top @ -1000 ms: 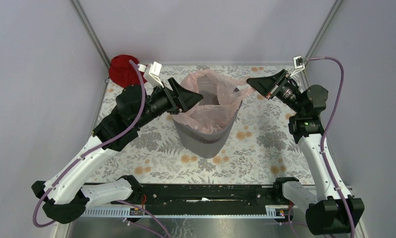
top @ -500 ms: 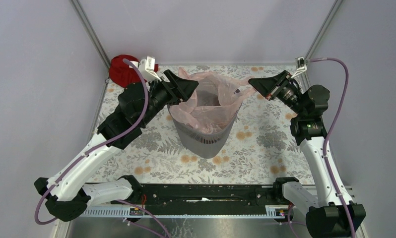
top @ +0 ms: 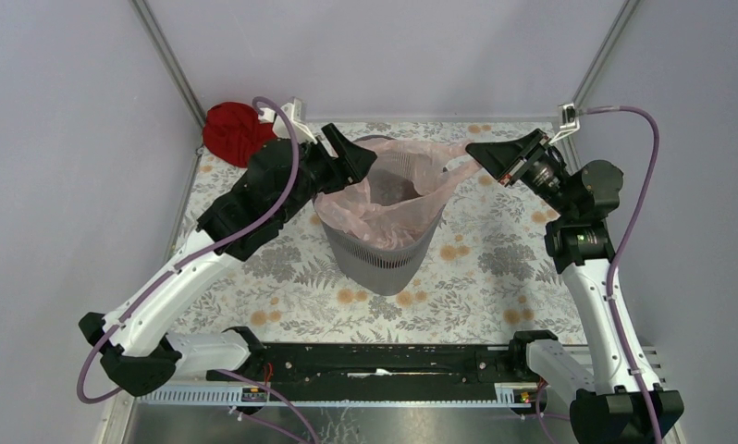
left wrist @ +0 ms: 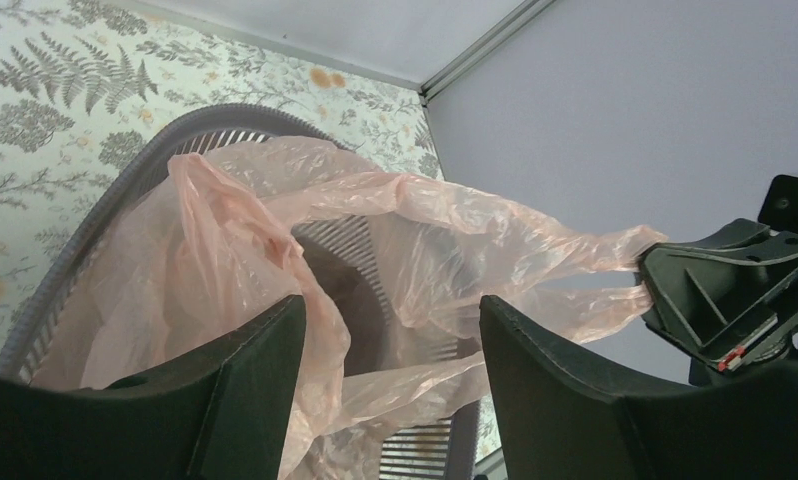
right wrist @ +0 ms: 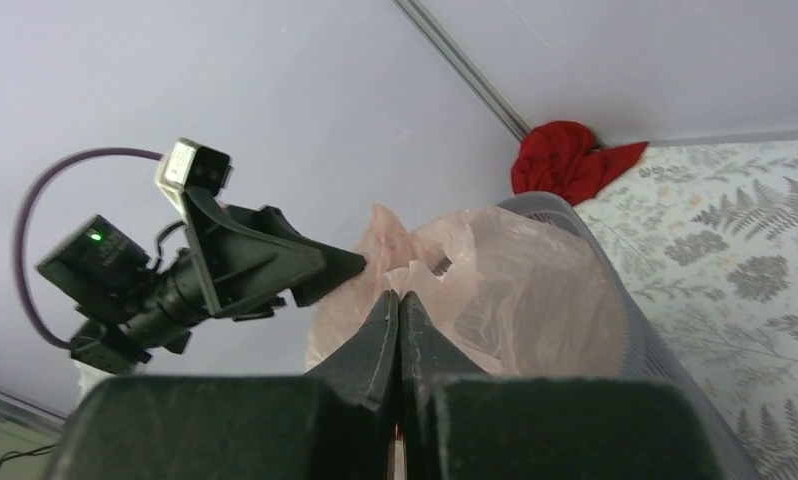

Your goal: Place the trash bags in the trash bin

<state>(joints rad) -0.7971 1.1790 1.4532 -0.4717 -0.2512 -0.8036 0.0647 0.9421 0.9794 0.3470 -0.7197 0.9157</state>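
Observation:
The dark grey mesh trash bin (top: 384,254) stands mid-table with the pale pink trash bag (top: 398,199) draped inside it and over its rim. My right gripper (top: 473,149) is shut on the bag's right handle and holds it stretched above the bin's far right rim; its closed tips (right wrist: 396,296) pinch the film (right wrist: 515,280). My left gripper (top: 365,165) hovers over the bin's far left rim (left wrist: 205,115). It is open (left wrist: 390,305), and loose film (left wrist: 445,220) hangs in the gap and brushes the left finger (left wrist: 245,390).
A crumpled red cloth (top: 234,129) lies in the back left corner by the enclosure post. Grey walls close in the back and both sides. The floral table cover (top: 476,277) surrounds the bin.
My left arm has swung back along the bin's left rim, its jaws a little wider. The bag's raised left edge has sunk. My right gripper drifted slightly right, still gripping.

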